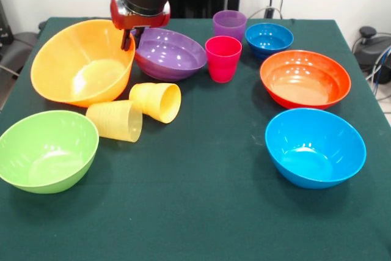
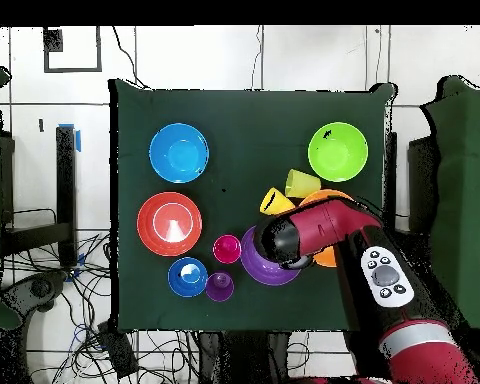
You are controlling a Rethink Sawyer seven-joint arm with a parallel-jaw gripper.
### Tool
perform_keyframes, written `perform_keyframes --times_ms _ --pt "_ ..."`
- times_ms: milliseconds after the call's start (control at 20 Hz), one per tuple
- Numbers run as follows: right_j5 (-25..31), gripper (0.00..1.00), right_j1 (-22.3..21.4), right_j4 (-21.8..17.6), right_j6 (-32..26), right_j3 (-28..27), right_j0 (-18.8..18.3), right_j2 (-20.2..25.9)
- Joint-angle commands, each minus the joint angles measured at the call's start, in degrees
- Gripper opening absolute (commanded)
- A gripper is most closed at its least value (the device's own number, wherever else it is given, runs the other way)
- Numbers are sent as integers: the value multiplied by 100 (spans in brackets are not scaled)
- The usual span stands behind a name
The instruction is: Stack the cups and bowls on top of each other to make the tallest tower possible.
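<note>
Bowls and cups lie scattered singly over the green table [image 1: 201, 212], so I judge that no tower exists yet and that the step in hand is securing its base. Largest is the orange-yellow bowl [image 1: 79, 59], tilted so its mouth faces the camera in the front view, its far rim touching or just beside the purple bowl [image 1: 171, 53]. My gripper [image 1: 127, 40] hangs at that shared edge, its dark tips low over the orange-yellow rim; my fingers are closed, but I cannot tell whether they hold the rim, and the overhead view hides them under my arm. Next in size come the red-orange bowl [image 1: 305, 79] and the light blue bowl [image 1: 314, 147], both upright and well apart from me, then the lime green bowl [image 1: 46, 151] at the near corner and the small dark blue bowl [image 1: 269, 39] at the far side. Smallest are the cups: the ribbed pale yellow cup [image 1: 116, 120] and the orange-yellow cup [image 1: 157, 101] lie on their sides, touching, just beside the big bowl, while the red-pink cup [image 1: 223, 58] and the purple cup [image 1: 230, 25] stand upright. My next move, as I judge it, calls for settling the big bowl level, then a firm rim grasp on the purple bowl to lift it in.
</note>
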Motion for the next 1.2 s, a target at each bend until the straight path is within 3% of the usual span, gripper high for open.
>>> perform_keyframes --times_ms 50,1150,1200 --pt "274 0 50 78 -1145 -316 86 493" --pt "350 0 206 167 -1111 -392 65 517" --pt "254 100 212 247 -1011 -335 21 530"
